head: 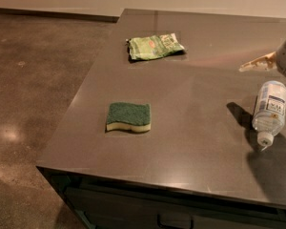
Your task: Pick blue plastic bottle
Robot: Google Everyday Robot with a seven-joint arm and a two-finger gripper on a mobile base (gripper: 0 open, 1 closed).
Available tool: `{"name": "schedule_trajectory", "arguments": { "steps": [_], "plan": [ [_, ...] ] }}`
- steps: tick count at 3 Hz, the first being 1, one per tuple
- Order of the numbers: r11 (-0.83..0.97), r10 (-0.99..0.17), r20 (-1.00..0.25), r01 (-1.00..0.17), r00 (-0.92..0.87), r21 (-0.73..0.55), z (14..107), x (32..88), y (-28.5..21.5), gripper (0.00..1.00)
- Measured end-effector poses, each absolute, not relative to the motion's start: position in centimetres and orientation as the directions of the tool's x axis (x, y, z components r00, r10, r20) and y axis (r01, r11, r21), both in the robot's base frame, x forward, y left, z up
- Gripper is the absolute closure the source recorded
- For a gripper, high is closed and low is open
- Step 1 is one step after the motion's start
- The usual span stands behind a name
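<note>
The blue plastic bottle (pixel 270 108) lies on its side on the grey table (pixel 195 142) near the right edge. It is clear and pale bluish, with a white label, and its white cap (pixel 265 139) points toward the front. My gripper (pixel 257 64) comes in from the right edge of the view, hanging above the table just behind the bottle and apart from it. Only a beige tip and part of its grey body show; the rest is cut off by the frame.
A green-and-yellow sponge (pixel 128 117) lies left of centre on the table. A green foil snack bag (pixel 155 46) lies at the back. The table's left and front edges drop to a brown concrete floor (pixel 33 89). A drawer handle (pixel 174 221) shows below the front edge.
</note>
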State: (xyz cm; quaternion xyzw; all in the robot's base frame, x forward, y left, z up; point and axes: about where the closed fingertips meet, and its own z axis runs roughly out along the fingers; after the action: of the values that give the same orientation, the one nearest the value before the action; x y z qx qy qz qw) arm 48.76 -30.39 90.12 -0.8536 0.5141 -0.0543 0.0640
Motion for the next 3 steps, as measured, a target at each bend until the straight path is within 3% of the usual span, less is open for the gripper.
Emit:
{"name": "schedule_trajectory", "arguments": {
  "steps": [2,3],
  "plan": [
    [-0.505,-0.863,0.048,-0.855,0.503,-0.115,88.4,48.7,-31.1,0.00],
    [-0.512,-0.859,0.055,-0.854,0.509,-0.093,87.8,48.8,-31.5,0.18]
  ]
}}
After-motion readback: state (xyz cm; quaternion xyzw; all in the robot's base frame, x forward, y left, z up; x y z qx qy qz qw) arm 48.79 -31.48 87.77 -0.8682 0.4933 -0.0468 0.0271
